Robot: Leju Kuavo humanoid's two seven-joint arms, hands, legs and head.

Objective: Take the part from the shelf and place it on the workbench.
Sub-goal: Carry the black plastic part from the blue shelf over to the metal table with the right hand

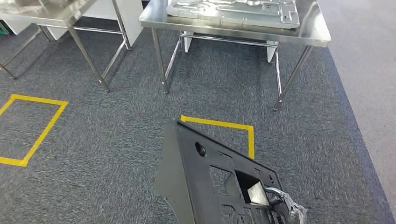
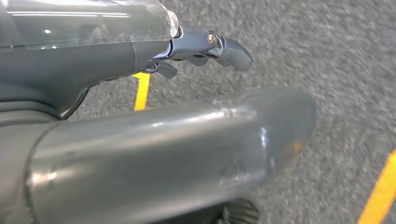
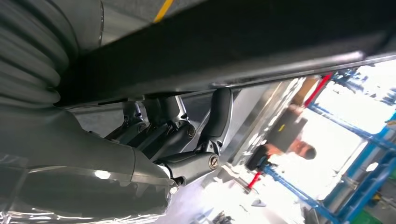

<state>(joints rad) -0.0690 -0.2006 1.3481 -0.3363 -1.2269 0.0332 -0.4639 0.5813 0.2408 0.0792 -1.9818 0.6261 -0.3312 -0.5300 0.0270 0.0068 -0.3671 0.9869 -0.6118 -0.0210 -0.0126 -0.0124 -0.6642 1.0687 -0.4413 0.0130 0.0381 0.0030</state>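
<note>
- Black part (image 1: 219,179), flat panel with cut-outs and a round hole, carried low in front of the robot, tilted, above the grey carpet (image 1: 116,140).
- Right hand (image 1: 285,205) grips the part at its near right edge; in the head view a silver finger hooks through one of the rectangular cut-outs.
- Right wrist view: dark fingers (image 3: 219,112) curl up against the underside of the part (image 3: 261,42), which runs as a dark band across the frame. Firm hold.
- Left hand (image 2: 201,46): fingers loosely extended over carpet, nothing in them, apart from one another. Holds nothing.
- Workbench (image 1: 317,32), steel top on steel legs, stands ahead, well apart from the part. A pale grey moulded panel (image 1: 233,11) lies on its top.
- Second steel table (image 1: 60,16) to the left of the workbench.
- Yellow tape outlines (image 1: 217,123) on the carpet: one just beyond the part, another (image 1: 39,130) off to the left.
- Background of right wrist view: blue racking (image 3: 355,158), and a person, blurred.
</note>
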